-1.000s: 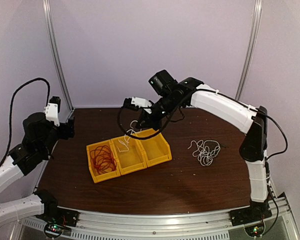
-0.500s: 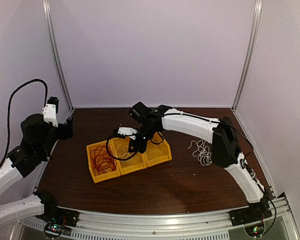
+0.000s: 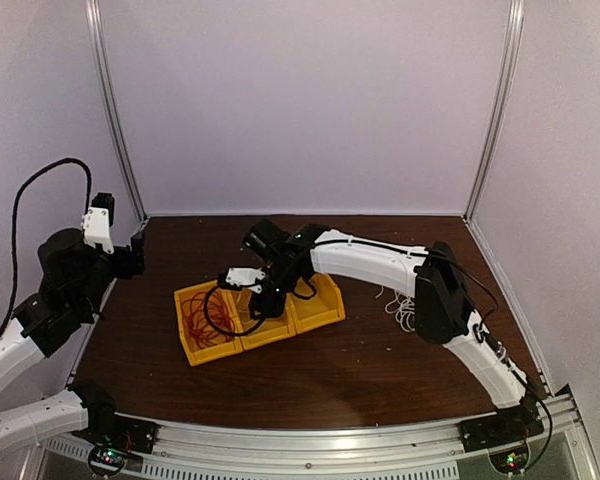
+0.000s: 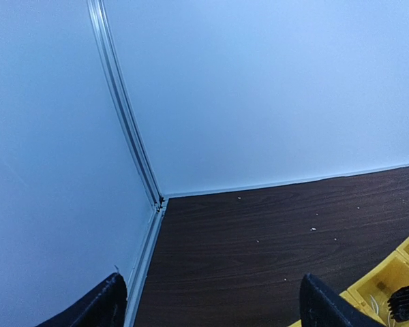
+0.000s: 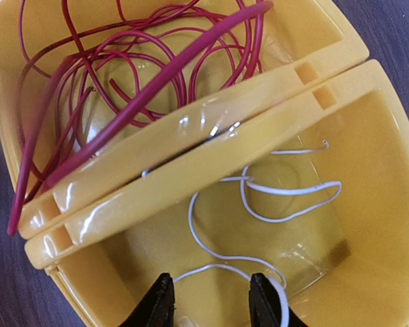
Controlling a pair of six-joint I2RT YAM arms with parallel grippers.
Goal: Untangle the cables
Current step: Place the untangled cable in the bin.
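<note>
So the right tool (image 5: 213,303) sits slightly spread, pinching nothing, down in the middle yellow bin (image 5: 368,225) right by a loose white cable (image 5: 286,191). The red cables (image 5: 143,82) fill the next bin (image 5: 313,27) at upper left. A white tangle (image 3: 398,303) lies on the surface (image 3: 310,370), right of centre. The left tool (image 4: 215,315) is spread wide and empty, at the far left.

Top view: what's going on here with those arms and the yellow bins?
The right tool hangs open, low over the middle bin, above a white cable lying in it. The neighbouring bin holds red cables, and more white cables sit piled on the table. The left tool hangs open and empty off to the side.
</note>
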